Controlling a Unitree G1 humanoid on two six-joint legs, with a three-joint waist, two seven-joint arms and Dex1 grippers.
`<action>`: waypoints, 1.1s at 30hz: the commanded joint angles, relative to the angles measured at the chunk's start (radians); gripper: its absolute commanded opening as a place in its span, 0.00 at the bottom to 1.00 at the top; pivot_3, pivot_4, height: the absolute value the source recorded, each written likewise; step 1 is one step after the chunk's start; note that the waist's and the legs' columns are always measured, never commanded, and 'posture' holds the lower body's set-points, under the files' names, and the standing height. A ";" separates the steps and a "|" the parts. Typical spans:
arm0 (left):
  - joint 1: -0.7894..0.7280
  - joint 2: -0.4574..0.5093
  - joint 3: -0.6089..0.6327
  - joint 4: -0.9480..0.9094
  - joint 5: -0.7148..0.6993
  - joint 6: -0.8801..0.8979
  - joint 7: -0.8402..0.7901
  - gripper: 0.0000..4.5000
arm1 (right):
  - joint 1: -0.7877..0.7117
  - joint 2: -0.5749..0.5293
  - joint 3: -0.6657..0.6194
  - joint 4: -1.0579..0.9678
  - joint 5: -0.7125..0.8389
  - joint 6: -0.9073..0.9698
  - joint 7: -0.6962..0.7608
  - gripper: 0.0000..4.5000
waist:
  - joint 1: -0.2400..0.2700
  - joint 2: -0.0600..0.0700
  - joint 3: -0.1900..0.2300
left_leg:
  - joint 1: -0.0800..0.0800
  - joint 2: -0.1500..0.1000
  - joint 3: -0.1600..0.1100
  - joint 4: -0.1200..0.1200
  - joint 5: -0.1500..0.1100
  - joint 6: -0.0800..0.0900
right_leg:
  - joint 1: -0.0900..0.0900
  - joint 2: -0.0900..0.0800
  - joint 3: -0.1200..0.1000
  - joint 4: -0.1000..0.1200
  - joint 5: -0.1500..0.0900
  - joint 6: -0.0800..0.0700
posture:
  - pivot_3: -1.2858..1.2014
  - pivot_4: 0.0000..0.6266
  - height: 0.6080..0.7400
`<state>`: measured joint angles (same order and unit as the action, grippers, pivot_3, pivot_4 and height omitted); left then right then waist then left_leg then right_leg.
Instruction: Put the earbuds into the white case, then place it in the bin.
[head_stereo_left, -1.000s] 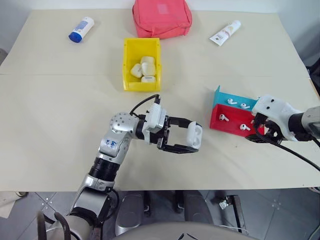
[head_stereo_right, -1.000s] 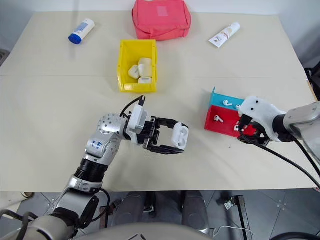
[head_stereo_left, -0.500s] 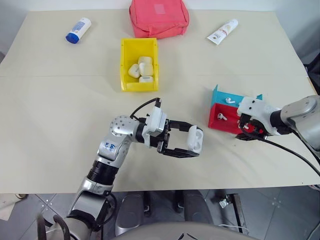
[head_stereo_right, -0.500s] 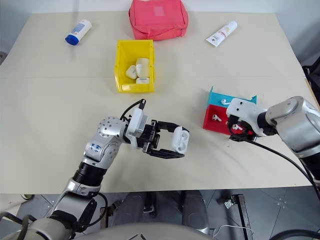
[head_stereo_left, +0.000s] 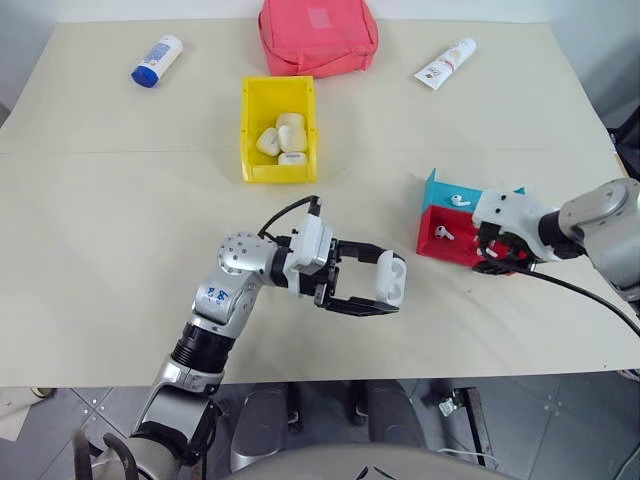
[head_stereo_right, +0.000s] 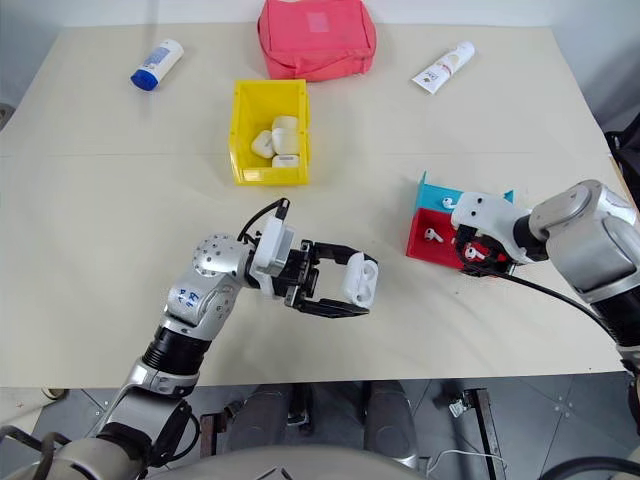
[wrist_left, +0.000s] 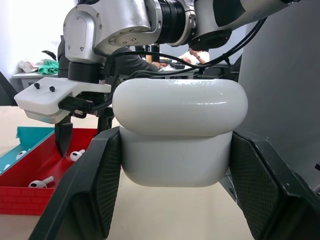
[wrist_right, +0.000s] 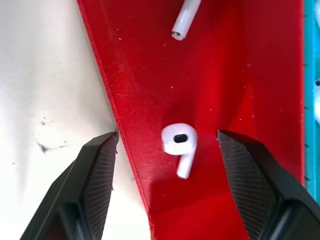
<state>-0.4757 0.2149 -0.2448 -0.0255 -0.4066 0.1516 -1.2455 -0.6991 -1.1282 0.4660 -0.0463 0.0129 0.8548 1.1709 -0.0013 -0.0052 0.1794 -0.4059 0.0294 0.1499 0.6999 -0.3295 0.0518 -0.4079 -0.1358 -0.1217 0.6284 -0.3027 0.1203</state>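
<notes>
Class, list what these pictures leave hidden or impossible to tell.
- Second earbud in the red tray: cut off by the right wrist view's edge.
- Tube print: too small.

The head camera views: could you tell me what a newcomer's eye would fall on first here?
Probably the white case, clamped in the left hand just above the near middle of the table. Next, the right hand, open over an earbud in the red tray at the right. Farther back stand the yellow bin holding several white cases and a pink-red pouch.
</notes>
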 joint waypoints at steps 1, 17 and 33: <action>0.003 -0.005 -0.004 -0.036 -0.026 -0.004 0.007 0.62 | -0.035 0.004 -0.017 -0.006 -0.026 -0.003 0.024 0.72 | 0.000 0.000 0.000 | 0.000 0.000 0.000 0.000 0.000 0.000 | 0.000 0.000 0.000 0.000 0.000 0.000 | 0.52 0.24 1.00; -0.028 -0.025 -0.001 0.009 -0.017 -0.018 0.017 0.62 | -0.054 0.008 -0.025 0.016 -0.062 -0.009 0.069 0.53 | 0.000 0.000 0.000 | 0.000 0.000 0.000 0.000 0.000 0.000 | 0.000 0.000 0.000 0.000 0.000 0.000 | 0.52 0.24 1.00; -0.017 -0.022 -0.001 -0.006 -0.025 -0.013 0.027 0.62 | -0.068 0.052 -0.007 0.117 -0.123 -0.077 0.099 0.53 | 0.000 0.000 0.000 | 0.000 0.000 0.000 0.000 0.000 0.000 | 0.000 0.000 0.000 0.001 0.000 0.000 | 0.52 0.24 1.00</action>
<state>-0.4952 0.1989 -0.2462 0.0079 -0.4067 0.1482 -1.2230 -0.7512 -1.0764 0.4655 0.0620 -0.0883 0.7846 1.2656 -0.0012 -0.0051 0.1793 -0.4058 0.0293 0.1499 0.7001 -0.3294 0.0517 -0.4077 -0.1356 -0.1219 0.6290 -0.3026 0.1203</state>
